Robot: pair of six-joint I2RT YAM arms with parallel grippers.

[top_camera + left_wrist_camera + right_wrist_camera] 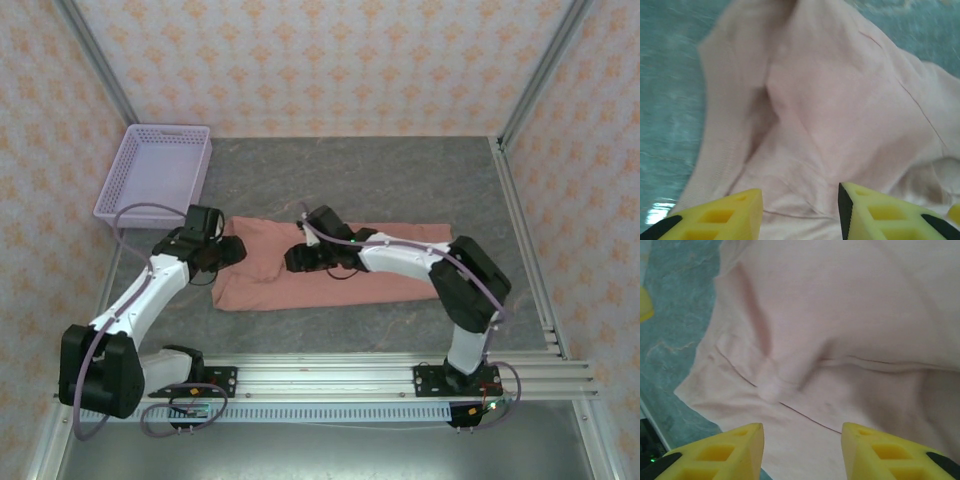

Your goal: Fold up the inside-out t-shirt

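The yellow fingers (715, 217) of the left gripper (800, 200) stand apart with nothing between them, hanging just above rumpled pink cloth. The right gripper (802, 435) is likewise spread and empty over a seam and a raised crease.

From above, the t-shirt (265, 285) lies on the grey table (400, 180) as a long band running left to right, between the two arms. The left gripper (228, 250) sits at the band's left short end. The right gripper (297, 258) reaches in from the right, along the band, and hovers left of its middle. Both grippers are therefore crowded over the left half, and the right end lies well apart from either, beside the right arm's elbow. A fold across the long axis would most easily start from the left end. The lilac basket (160, 170) stands clear at the far left.
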